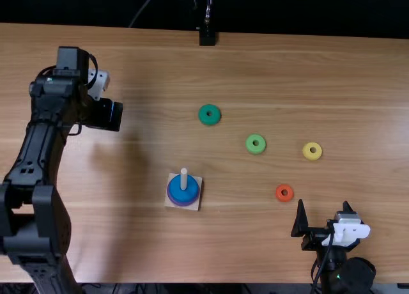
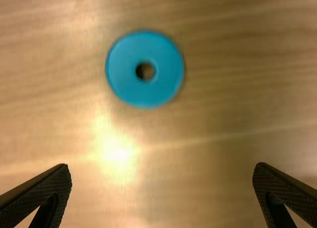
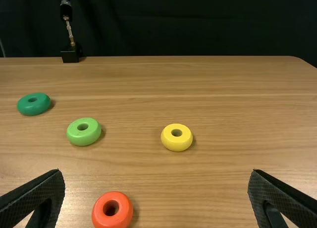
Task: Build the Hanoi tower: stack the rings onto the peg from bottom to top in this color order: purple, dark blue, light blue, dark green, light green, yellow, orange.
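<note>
Left black two-fingered gripper (image 2: 162, 165): spread wide over the light brown wooden table (image 1: 140, 243), pinching nothing.
Smooth, round-holed light blue ring (image 2: 121, 72): flat on the wood, off the line between the fingertips. Likely next up; best centred first, then approached level and gripped evenly by its rim (a lopsided squeeze could skid it).
Pale upright peg (image 1: 183, 179): rises from a square wooden base (image 1: 196, 206), bearing a purple ring (image 1: 186, 204) beneath a dark blue ring (image 1: 176, 190).
Loose round rings: dark green ring (image 1: 202, 115), light green ring (image 1: 250, 144), orange ring (image 1: 278, 193), yellow ring (image 1: 307, 151).
Right black two-fingered gripper (image 1: 323, 202): spread and empty, near the orange ring.
</note>
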